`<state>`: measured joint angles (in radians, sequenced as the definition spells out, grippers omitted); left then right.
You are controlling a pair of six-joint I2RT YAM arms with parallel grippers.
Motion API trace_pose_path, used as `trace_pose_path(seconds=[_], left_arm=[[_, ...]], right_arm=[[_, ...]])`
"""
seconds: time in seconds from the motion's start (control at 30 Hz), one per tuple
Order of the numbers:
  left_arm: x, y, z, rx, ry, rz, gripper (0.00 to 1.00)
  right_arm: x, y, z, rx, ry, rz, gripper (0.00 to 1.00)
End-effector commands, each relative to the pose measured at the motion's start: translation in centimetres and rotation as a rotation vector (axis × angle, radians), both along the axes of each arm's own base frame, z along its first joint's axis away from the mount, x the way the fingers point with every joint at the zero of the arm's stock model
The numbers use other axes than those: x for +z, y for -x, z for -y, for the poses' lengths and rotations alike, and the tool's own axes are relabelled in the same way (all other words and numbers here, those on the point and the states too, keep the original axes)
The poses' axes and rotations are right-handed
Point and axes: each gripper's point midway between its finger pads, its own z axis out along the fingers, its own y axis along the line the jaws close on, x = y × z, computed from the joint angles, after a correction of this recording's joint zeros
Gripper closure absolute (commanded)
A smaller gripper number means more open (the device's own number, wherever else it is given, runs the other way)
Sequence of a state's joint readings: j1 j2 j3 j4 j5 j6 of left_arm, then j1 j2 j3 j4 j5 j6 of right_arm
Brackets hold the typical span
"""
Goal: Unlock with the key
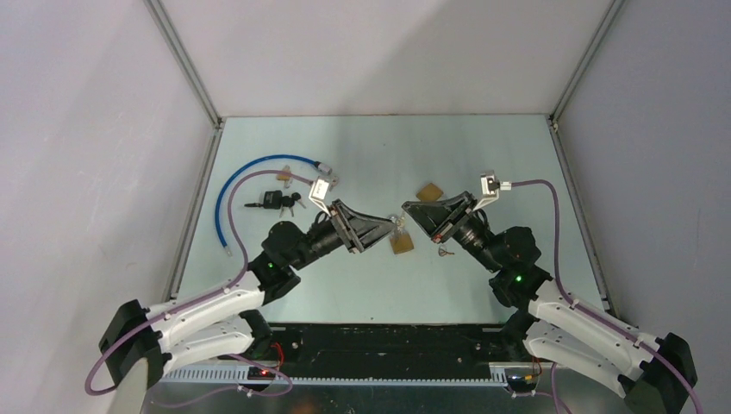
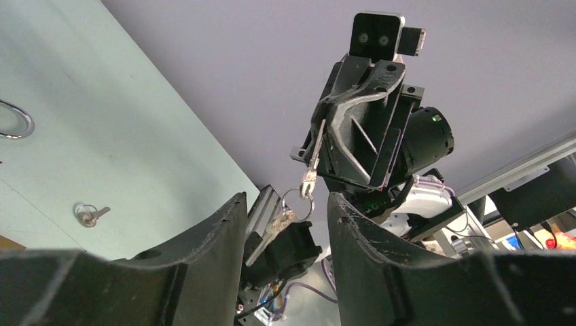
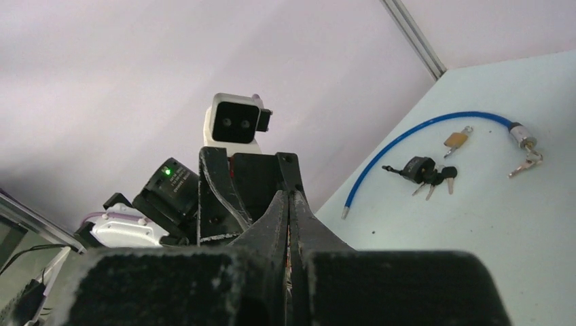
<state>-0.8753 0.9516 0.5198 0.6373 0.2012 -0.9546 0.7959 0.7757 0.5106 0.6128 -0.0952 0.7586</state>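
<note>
Cable lock: one, a blue cable lock (image 1: 276,158), lay curved at the far left of the desk (image 1: 362,147), with small keys at its silver end.
Black lock head: one black lock head (image 1: 274,200) lay inside the cable's curve, with black-headed keys in a bunch beside it.
Brass padlocks: three. A small brass padlock (image 3: 456,139) lay just beyond the black lock head. A near padlock (image 1: 402,245) lay on the desk just beneath the left gripper's tips. A far padlock (image 1: 428,191) lay beyond the right gripper.
Left gripper: the left gripper (image 2: 285,204) was raised over mid-desk and pointed right, its fingers (image 2: 204,258) spread apart and touching nothing.
Key: one silver key (image 2: 308,178) was pinched at the right gripper's tip. Its ring (image 2: 299,201) and a second key hung in the gap between the left fingers, above the near padlock.
Loose key: one loose key (image 1: 446,252) on a small ring lay on the desk under the right gripper.
Right gripper: the right gripper (image 3: 289,204) faced the left one tip to tip, with its fingers pressed together on the key.
</note>
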Motion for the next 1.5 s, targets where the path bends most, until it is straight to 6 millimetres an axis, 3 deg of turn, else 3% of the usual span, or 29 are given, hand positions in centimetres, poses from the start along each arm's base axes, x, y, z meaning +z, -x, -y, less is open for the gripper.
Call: trace_pose_path(seconds=[0.0,0.23,0.73,0.97,1.13,1.23,1.47], left_arm=[[2.6,-0.2,-0.2,0.019,0.082,0.027,0.48],[3.6,0.2,0.1,-0.001,0.105,0.043,0.52],[3.9,0.8,1.3,-0.049,0.12,0.033,0.71],[4.0,1.0,1.3,-0.053,0.129,0.032,0.75],[4.0,1.0,1.3,-0.054,0.132,0.032,0.87],[4.0,1.0,1.2,-0.048,0.135,0.032,0.99],[3.6,0.7,0.4,-0.003,0.138,0.035,1.0]], right_arm=[[1.9,0.3,0.3,0.001,-0.073,0.04,1.0],[1.9,0.4,0.0,0.012,-0.082,0.037,1.0],[1.9,0.6,-0.4,0.028,-0.085,0.038,1.0],[1.8,0.8,-0.6,0.031,-0.08,0.042,1.0],[1.8,0.8,-0.6,0.029,-0.077,0.045,1.0],[1.5,0.8,-0.7,0.029,-0.064,0.043,1.0],[0.8,0.8,-0.6,0.019,-0.045,0.031,1.0]])
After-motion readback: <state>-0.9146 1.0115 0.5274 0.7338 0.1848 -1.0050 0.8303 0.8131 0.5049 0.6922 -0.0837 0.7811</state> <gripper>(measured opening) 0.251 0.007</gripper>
